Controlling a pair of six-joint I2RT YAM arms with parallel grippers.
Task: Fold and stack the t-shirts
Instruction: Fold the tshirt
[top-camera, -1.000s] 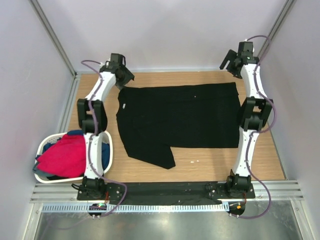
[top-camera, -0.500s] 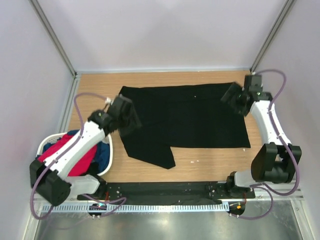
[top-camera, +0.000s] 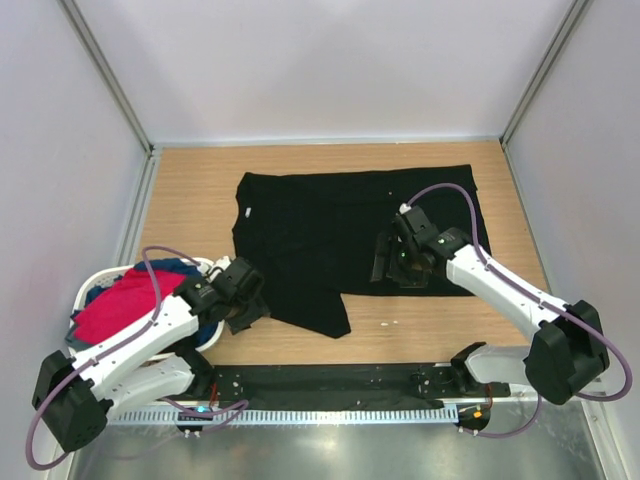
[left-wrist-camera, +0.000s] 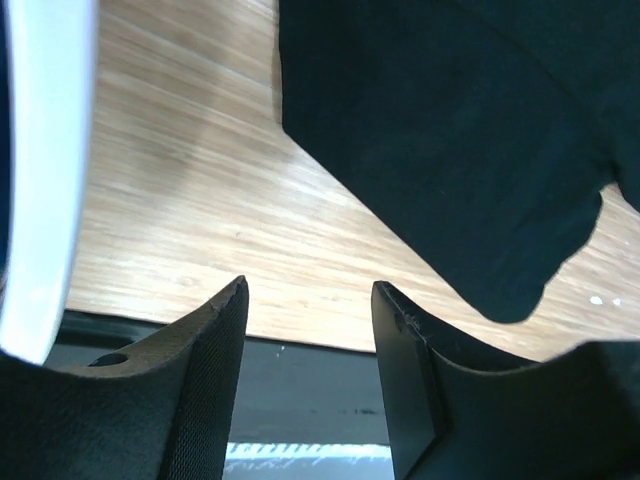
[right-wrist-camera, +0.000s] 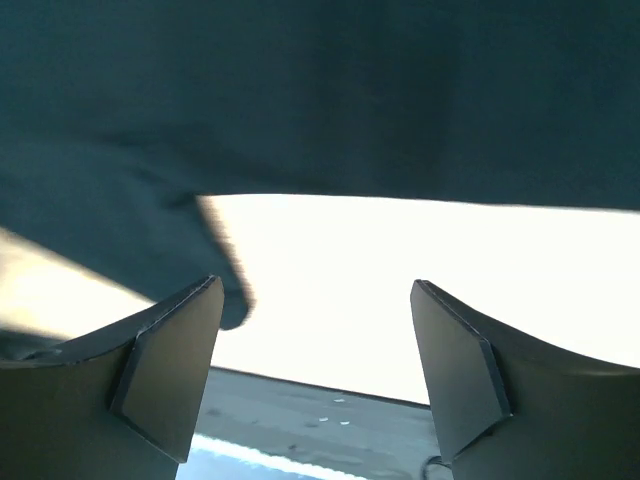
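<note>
Top external view: the big black t-shirt (top-camera: 340, 225) lies spread flat on the wooden table (top-camera: 190, 190), with its small white neck label (top-camera: 247, 213) by its left edge. The left gripper (top-camera: 248, 305) sits just beside the shirt's near left sleeve, its claw spread apart and holding nothing, and the right gripper (top-camera: 383, 262) hangs over the shirt's near edge, its claw spread wide and holding nothing too. Left of the black shirt, a red t-shirt (top-camera: 120, 315) and a blue t-shirt (top-camera: 165, 267) are piled in the white basket (top-camera: 84, 296).
</note>
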